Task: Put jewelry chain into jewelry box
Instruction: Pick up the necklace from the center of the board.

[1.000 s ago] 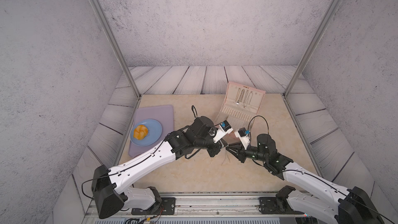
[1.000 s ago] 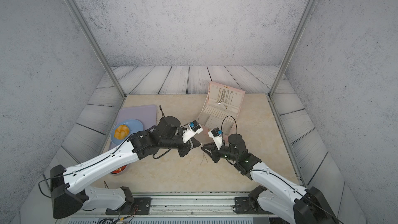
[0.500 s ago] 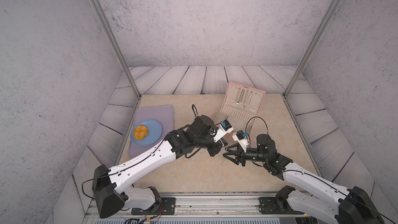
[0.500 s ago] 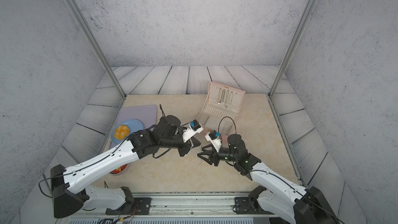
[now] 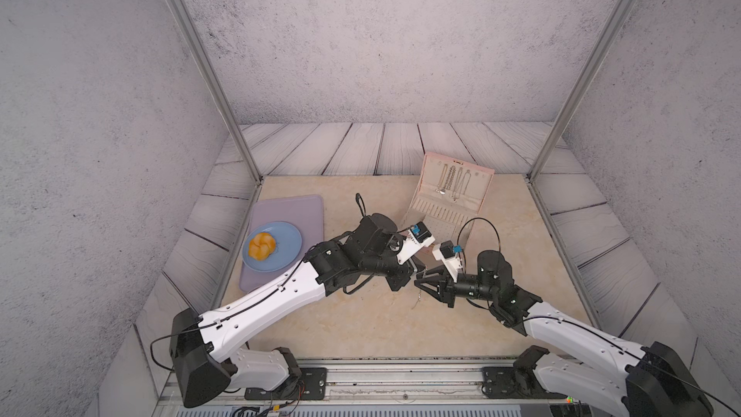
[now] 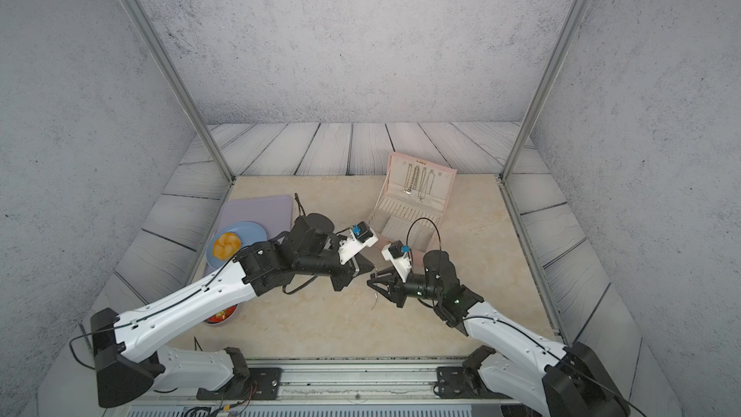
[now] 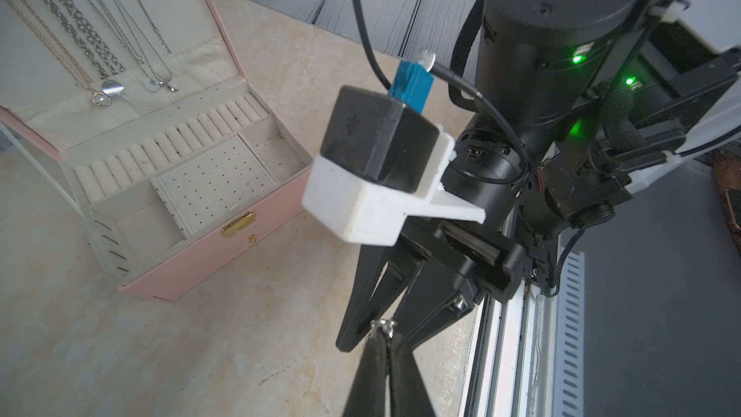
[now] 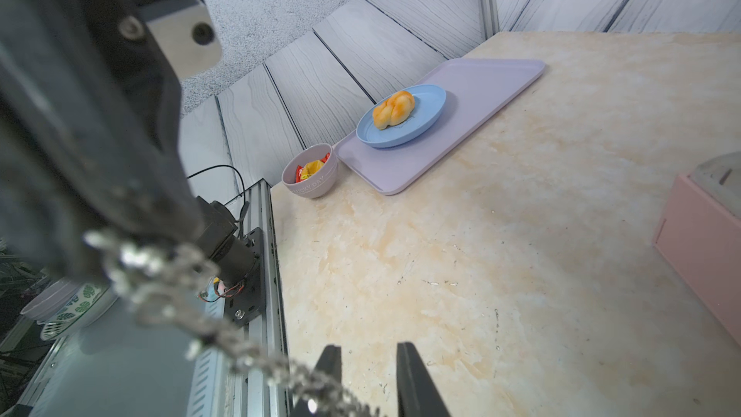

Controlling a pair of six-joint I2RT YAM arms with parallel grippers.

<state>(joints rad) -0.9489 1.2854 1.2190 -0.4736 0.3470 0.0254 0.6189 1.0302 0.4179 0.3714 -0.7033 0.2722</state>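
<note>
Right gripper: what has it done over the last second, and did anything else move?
The right gripper edged slightly toward the left gripper, spread its jaws wider midway, then narrowed them again by the hanging jewelry chain. They remain apart, with no clear grip. Unchanged: the left gripper stays shut on the chain's upper end; jewelry box, tray and plate unmoved.

Tray [image 5: 298, 210] left of jewelry box [image 5: 479, 190]
</note>
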